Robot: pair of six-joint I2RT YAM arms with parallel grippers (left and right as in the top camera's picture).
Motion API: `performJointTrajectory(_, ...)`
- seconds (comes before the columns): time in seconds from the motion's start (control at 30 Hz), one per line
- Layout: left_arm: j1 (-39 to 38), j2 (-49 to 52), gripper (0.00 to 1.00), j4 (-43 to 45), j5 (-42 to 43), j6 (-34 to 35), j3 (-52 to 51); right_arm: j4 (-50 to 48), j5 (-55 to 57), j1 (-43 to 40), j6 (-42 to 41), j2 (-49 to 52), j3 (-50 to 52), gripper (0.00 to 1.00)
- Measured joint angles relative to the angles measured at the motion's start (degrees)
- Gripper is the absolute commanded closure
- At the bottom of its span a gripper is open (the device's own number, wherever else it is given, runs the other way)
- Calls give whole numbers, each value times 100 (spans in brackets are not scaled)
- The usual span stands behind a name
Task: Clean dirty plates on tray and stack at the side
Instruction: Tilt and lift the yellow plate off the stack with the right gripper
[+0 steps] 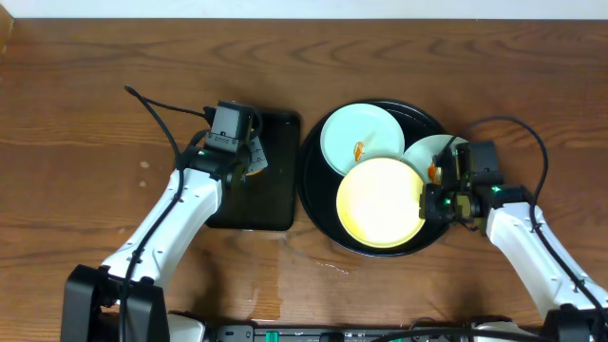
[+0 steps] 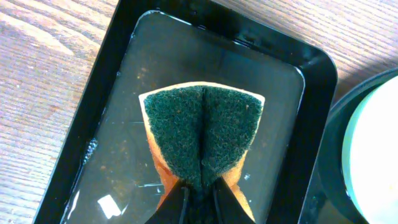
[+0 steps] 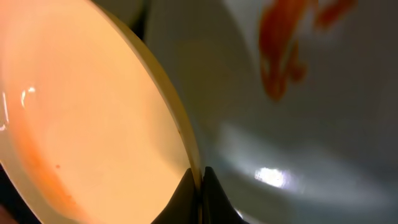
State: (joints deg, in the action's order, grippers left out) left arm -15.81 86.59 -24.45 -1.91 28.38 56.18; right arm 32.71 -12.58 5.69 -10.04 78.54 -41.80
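1. On the bench (image 1: 95,95) two trays sat side by side: the rectangular tray (image 1: 275,195) on the left, the round tray (image 1: 316,214) just to its right.
2. The sponge (image 2: 202,130) was over the rectangular tray, pinched in the left tool (image 2: 200,190).
3. Three plates lay in the round tray: the rear plate (image 1: 361,138) back left, the side plate (image 1: 432,152) at the right, and the front plate (image 1: 380,202) overlapping both.
4. The right tool (image 3: 200,180) clamped the front plate's right rim, with the side plate just behind.
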Motion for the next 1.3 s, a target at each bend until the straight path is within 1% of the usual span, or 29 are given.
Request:
performJointTrajectory(0.13, 0, 0, 89, -2, 0, 0, 0, -422, 133, 0, 345, -308, -13, 99)
performJointTrajectory(0.33, 0, 0, 89, -2, 0, 0, 0, -977, 625, 42, 994, -708, -26, 99)
performJointTrajectory(0.47, 0, 0, 89, -2, 0, 0, 0, -1012, 807, 282, 1213, -822, -42, 99)
performJointTrajectory(0.6, 0, 0, 88, -4, 0, 0, 0, -487, 831, 546, 938, -815, -55, 99)
performJointTrajectory(0.8, 0, 0, 86, -7, 2, -11, -2, 83, 638, 557, 586, -680, -55, 99)
performJointTrajectory(1.1, 0, 0, 86, -13, 0, -15, -2, -120, 232, 542, 173, -654, -55, 99)
performJointTrajectory(1.3, 0, 0, 86, -70, 0, -15, -2, -144, 162, 542, 125, -654, -55, 99)
